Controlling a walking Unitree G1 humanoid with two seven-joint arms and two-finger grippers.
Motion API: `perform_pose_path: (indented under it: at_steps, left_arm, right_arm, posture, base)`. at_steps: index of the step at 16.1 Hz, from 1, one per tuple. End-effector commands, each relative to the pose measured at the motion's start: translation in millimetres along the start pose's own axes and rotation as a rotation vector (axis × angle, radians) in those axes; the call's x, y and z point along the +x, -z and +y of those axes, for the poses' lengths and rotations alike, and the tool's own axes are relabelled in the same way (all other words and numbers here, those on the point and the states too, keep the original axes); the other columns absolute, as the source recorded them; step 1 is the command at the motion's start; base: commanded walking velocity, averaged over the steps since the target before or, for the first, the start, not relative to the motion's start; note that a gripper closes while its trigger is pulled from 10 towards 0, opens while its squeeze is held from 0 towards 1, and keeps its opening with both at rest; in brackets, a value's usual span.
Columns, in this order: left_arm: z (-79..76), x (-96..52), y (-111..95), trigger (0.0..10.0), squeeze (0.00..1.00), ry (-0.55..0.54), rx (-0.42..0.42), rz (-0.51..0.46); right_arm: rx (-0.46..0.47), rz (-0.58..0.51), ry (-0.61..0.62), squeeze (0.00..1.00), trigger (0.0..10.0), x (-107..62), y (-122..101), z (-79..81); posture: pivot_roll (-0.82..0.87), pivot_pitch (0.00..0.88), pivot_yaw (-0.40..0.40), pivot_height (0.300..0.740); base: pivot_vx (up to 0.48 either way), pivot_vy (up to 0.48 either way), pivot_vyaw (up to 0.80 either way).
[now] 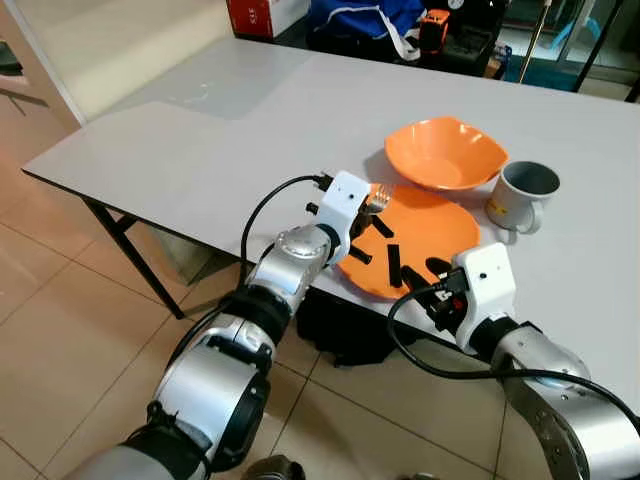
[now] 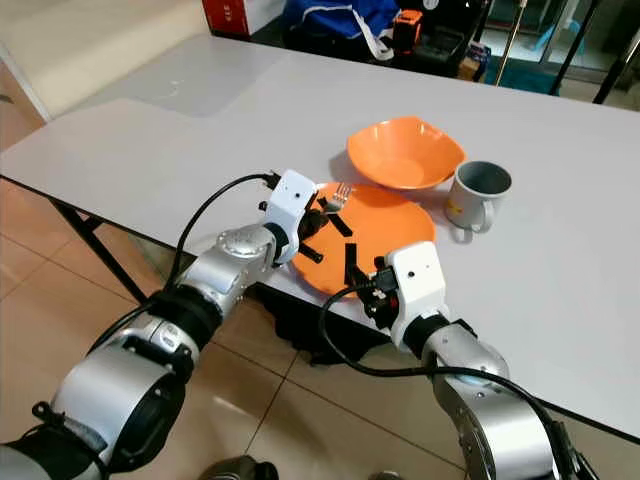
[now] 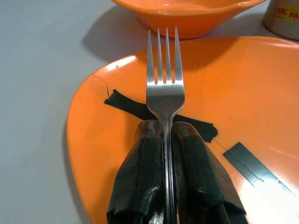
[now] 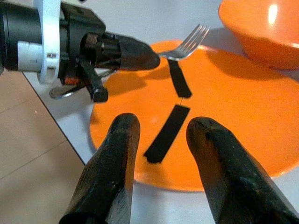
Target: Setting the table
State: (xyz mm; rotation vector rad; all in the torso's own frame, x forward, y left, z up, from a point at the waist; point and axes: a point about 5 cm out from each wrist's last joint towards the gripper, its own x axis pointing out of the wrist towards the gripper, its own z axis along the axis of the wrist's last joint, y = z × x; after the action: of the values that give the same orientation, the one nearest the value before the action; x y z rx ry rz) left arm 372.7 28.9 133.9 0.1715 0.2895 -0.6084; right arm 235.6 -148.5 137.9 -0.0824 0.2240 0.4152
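Observation:
My left gripper (image 3: 163, 125) is shut on the handle of a silver fork (image 3: 164, 88), tines pointing toward the orange bowl (image 1: 445, 152). It holds the fork (image 1: 378, 200) just above the left rim of the orange plate (image 1: 430, 225). My right gripper (image 4: 161, 123) hovers open at the plate's near edge with nothing between its fingers. Black tape strips (image 4: 166, 133) lie stuck on the plate. The bowl sits just behind the plate, and a grey mug (image 1: 525, 195) stands to the right of the bowl.
The plate lies close to the front edge of the grey table (image 1: 210, 140), whose left half is bare. A dark bag (image 1: 345, 330) lies under the table on the tiled floor. A red box (image 1: 262, 15) and a blue bag (image 1: 365, 18) sit beyond the far side.

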Motion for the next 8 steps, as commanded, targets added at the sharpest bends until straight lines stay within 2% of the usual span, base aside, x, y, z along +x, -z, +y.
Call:
perform_pose_path:
  at_steps: [1,5,8]
  left_arm:
    - [2.2,0.9,-5,10.0,0.00,-0.017,0.010,-0.009]
    - [1.4,4.6,-5,10.0,0.00,-0.041,-0.017,0.015]
    - [6.5,5.6,-14,10.0,0.00,-0.076,-0.036,0.003]
  right_arm:
    - [-0.002,0.003,-0.011,0.00,10.0,-1.1,-1,3.6]
    - [-0.004,0.015,-0.017,0.00,10.0,-2.3,1,8.0]
    - [0.001,-0.009,0.003,0.00,10.0,-5.1,-3,9.9]
  posture:
    - [-0.05,0.094,0.115,0.740]
    - [-0.06,0.094,0.128,0.740]
    - [-0.06,0.119,0.137,0.740]
  base:
    - [0.000,0.000,0.00]
    - [0.000,0.000,0.00]
    - [0.000,0.000,0.00]
